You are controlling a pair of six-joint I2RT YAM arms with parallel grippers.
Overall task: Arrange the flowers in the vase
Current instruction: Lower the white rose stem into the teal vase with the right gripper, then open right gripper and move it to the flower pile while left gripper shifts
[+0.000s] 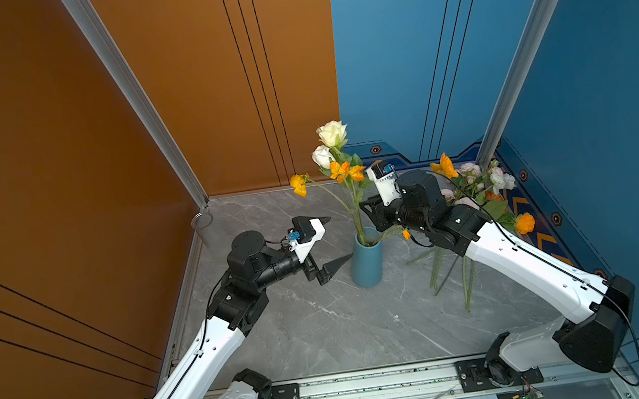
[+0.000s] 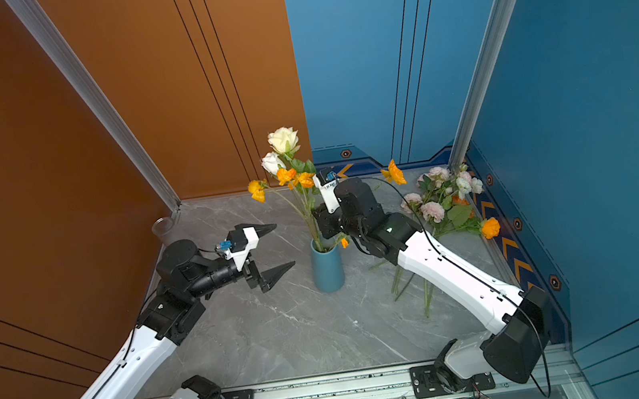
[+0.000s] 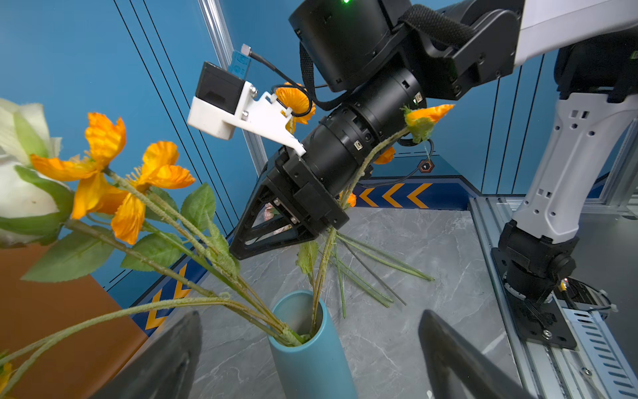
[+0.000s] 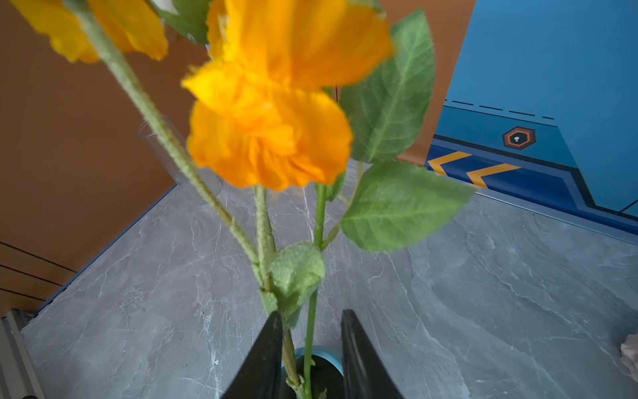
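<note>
1. I read my left gripper [image 1: 340,237] as fully spread and empty, just left of the vase [image 1: 367,263].
2. My right gripper [image 4: 310,312] sits over the vase mouth, fingers parted, with stems [image 4: 318,221] loose between them.
3. Several flowers [image 1: 341,172] stand in the vase.
4. A pile [image 1: 476,192] lies on the table [image 1: 326,325] under the right arm.

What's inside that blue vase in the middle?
Several green stems stand in the blue vase; their orange blossoms and white roses rise above it. The stems' lower ends and the vase's bottom are hidden by its wall.
</note>
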